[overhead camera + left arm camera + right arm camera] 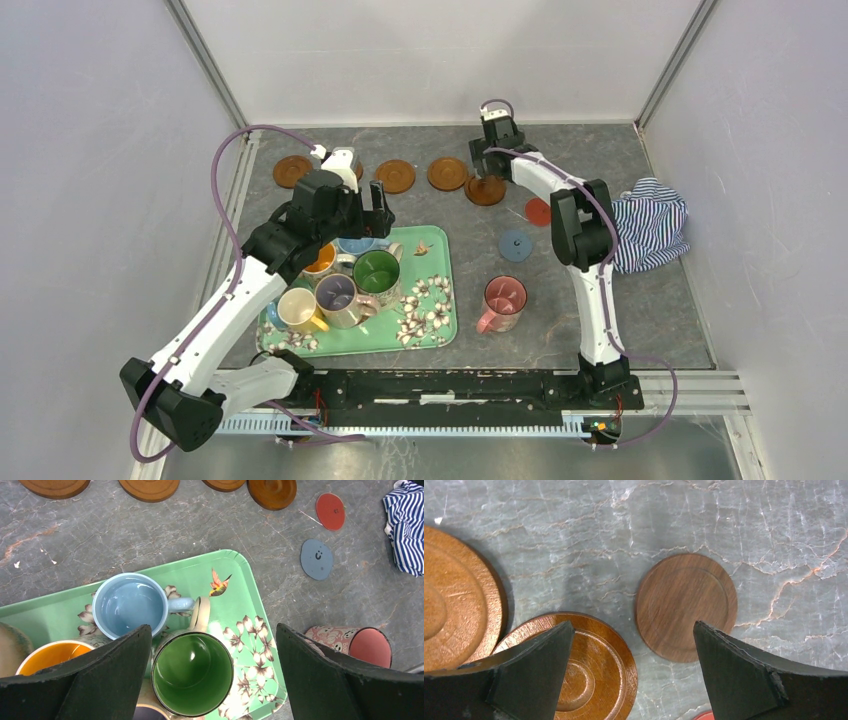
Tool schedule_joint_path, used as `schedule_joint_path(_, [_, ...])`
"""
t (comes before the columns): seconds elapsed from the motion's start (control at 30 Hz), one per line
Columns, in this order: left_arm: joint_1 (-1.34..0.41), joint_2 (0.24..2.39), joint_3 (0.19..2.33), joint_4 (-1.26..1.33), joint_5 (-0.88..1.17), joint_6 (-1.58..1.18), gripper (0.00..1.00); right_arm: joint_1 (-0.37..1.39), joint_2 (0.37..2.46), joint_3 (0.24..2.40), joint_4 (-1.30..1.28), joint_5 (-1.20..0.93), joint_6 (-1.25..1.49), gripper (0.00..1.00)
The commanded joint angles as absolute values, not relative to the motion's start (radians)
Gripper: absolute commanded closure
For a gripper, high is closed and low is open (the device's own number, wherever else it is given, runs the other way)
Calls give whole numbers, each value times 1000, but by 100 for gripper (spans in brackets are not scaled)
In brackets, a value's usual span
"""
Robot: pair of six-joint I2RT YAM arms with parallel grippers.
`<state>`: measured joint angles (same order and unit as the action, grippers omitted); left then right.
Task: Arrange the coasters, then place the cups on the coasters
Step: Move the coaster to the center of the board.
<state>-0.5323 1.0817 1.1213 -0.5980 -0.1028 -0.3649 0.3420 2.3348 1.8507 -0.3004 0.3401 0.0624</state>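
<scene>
Wooden coasters: ringed orange-brown discs, loose far row, none bearing cup. Dark grained coaster alongside; thin red coaster and blue-grey coaster nearer, right. Glazed cups clustered in green floral tray; pink cup on marbled table. Placement all pending. Left gripper above tray, right gripper above coasters: fingers spread, empty.
</scene>
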Motion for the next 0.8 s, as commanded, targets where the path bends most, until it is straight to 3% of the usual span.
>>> schedule_joint_path(0.0, [-531,1083,1168,-602,-112,-302,0,315,2375,1902,-270,324,71,2])
schedule_joint_path(0.77, [-531,1092,1175,-613,-114,-307,0,192,2378,1907,-273,327,152,2])
